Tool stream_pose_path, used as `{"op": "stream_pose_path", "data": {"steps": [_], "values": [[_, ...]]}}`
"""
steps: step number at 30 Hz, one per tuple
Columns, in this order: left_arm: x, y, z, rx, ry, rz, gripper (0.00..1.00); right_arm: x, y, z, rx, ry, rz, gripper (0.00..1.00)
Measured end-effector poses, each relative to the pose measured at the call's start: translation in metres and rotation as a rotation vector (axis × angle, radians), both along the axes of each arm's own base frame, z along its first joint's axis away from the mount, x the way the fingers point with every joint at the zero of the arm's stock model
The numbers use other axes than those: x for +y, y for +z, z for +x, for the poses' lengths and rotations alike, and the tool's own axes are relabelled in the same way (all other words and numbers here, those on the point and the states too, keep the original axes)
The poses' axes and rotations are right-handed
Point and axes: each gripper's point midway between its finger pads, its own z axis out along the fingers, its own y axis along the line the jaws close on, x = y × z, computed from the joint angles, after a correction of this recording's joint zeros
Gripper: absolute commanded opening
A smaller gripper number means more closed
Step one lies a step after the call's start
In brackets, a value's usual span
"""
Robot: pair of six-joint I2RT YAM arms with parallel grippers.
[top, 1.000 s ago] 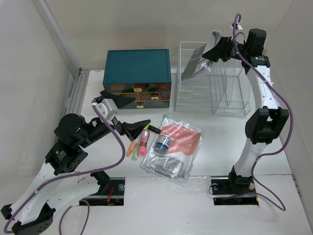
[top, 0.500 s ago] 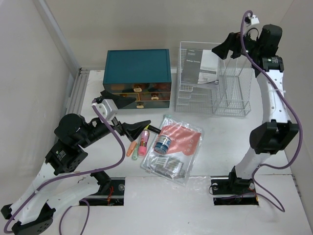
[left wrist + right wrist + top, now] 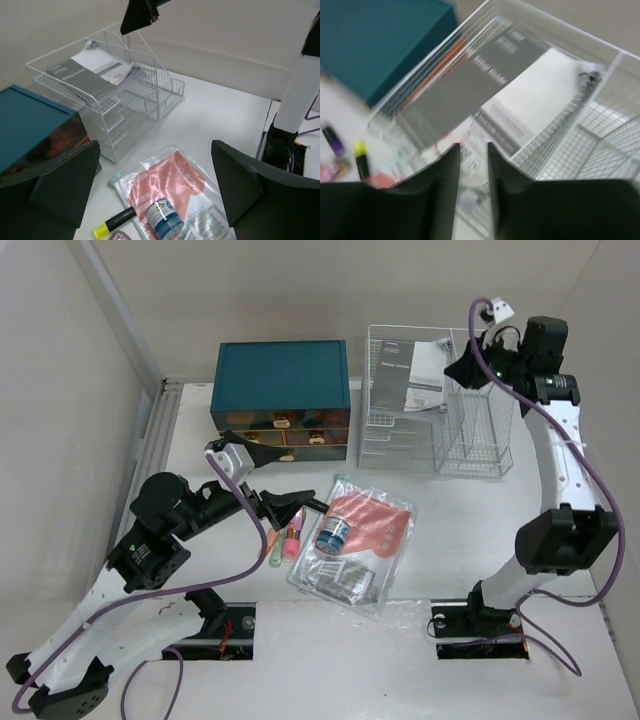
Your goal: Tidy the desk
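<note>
The white desk (image 3: 450, 490) carries a white wire rack (image 3: 400, 430) at the back. Grey and white booklets (image 3: 415, 375) lie in its top tray (image 3: 485, 75). My right gripper (image 3: 462, 365) hovers above the rack's right side. Its jaws (image 3: 473, 146) are open by a narrow gap with nothing between them. My left gripper (image 3: 290, 475) stands wide open (image 3: 155, 150) above a clear pouch (image 3: 170, 175) with red paper inside, touching nothing. A blue-and-white jar (image 3: 162, 217) rests on the pouch, next to a yellow highlighter (image 3: 112, 222).
A teal drawer box (image 3: 282, 375) stands left of the rack. Pink (image 3: 293, 540) and green (image 3: 275, 555) markers lie left of the pouch (image 3: 375, 530). The rack's tall right compartment (image 3: 475, 435) has nothing in it. Walls close in on both sides.
The right gripper let the grey booklet go into the rack's top tray and narrowed its jaws. The left arm shifted slightly right, still open.
</note>
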Motion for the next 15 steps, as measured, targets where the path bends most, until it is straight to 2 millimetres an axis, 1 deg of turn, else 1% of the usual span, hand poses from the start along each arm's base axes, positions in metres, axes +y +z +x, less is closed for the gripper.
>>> {"op": "stream_pose_path", "data": {"steps": [1, 2, 3, 4, 5, 6, 7, 8, 9, 10, 12, 13, 14, 15], "values": [[-0.002, -0.006, 0.001, 0.020, -0.002, -0.003, 0.85, 0.006, -0.005, -0.013, -0.005, 0.049, -0.030, 0.13], [-0.003, -0.012, 0.002, 0.039, 0.000, -0.008, 0.81, 0.013, -0.009, -0.028, -0.008, 0.098, -0.057, 0.13], [-0.004, -0.022, 0.004, 0.064, 0.007, -0.008, 0.67, 0.022, -0.012, -0.045, -0.021, 0.153, -0.083, 0.15], [-0.005, -0.033, 0.006, 0.100, 0.014, -0.010, 0.62, 0.031, -0.015, -0.063, -0.050, 0.215, -0.114, 0.40], [-0.005, -0.045, 0.008, 0.136, 0.027, -0.013, 0.56, 0.040, -0.017, -0.083, -0.085, 0.266, -0.142, 0.51], [-0.005, -0.057, 0.011, 0.173, 0.044, -0.017, 0.52, 0.048, -0.021, -0.104, -0.119, 0.316, -0.168, 0.68], [-0.005, -0.071, 0.013, 0.212, 0.062, -0.020, 0.44, 0.056, -0.024, -0.126, -0.161, 0.366, -0.190, 0.89], [-0.004, -0.084, 0.015, 0.250, 0.078, -0.020, 0.37, 0.063, -0.028, -0.148, -0.200, 0.406, -0.209, 0.99], [-0.003, -0.099, 0.017, 0.298, 0.099, -0.021, 0.32, 0.070, -0.034, -0.170, -0.237, 0.450, -0.228, 0.99], [-0.002, -0.113, 0.019, 0.342, 0.120, -0.021, 0.30, 0.076, -0.040, -0.189, -0.271, 0.493, -0.242, 0.99], [-0.001, -0.135, 0.023, 0.422, 0.157, -0.026, 0.30, 0.088, -0.055, -0.217, -0.315, 0.565, -0.259, 0.99], [-0.002, -0.144, 0.024, 0.457, 0.171, -0.033, 0.33, 0.094, -0.062, -0.226, -0.323, 0.603, -0.261, 0.99], [-0.002, -0.152, 0.025, 0.492, 0.186, -0.039, 0.38, 0.101, -0.070, -0.232, -0.319, 0.639, -0.258, 0.99], [-0.002, -0.158, 0.027, 0.517, 0.197, -0.042, 0.40, 0.107, -0.080, -0.234, -0.300, 0.667, -0.254, 0.99]]}}
